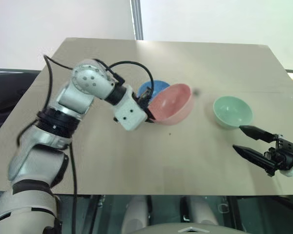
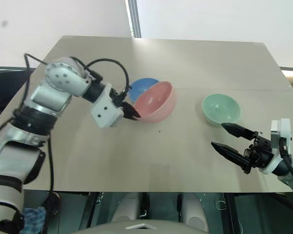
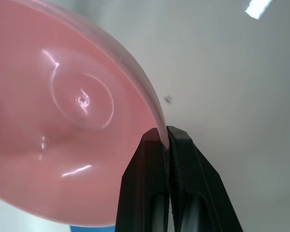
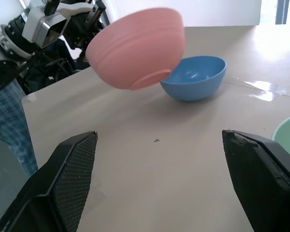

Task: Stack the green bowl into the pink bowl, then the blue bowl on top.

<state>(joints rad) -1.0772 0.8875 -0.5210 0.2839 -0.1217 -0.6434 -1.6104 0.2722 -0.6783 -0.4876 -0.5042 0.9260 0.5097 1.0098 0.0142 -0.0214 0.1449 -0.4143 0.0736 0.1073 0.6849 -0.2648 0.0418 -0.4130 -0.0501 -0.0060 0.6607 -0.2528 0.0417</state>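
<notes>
My left gripper (image 1: 149, 115) is shut on the rim of the pink bowl (image 1: 172, 103), which hangs tilted above the table; in the left wrist view the rim (image 3: 160, 126) sits pinched between the fingers. Just behind it the blue bowl (image 1: 151, 88) rests on the table, partly hidden by the pink one. The green bowl (image 1: 232, 111) stands upright to the right. My right gripper (image 1: 248, 140) is open and empty, close to the near side of the green bowl. The right wrist view shows the lifted pink bowl (image 4: 135, 47) in front of the blue bowl (image 4: 193, 77).
The tan table (image 1: 136, 156) ends close to me at its front edge and has open surface between the bowls. A small dark speck (image 4: 156, 141) lies on it. A person's checked clothing (image 4: 7, 116) shows below the table's front edge, at the left.
</notes>
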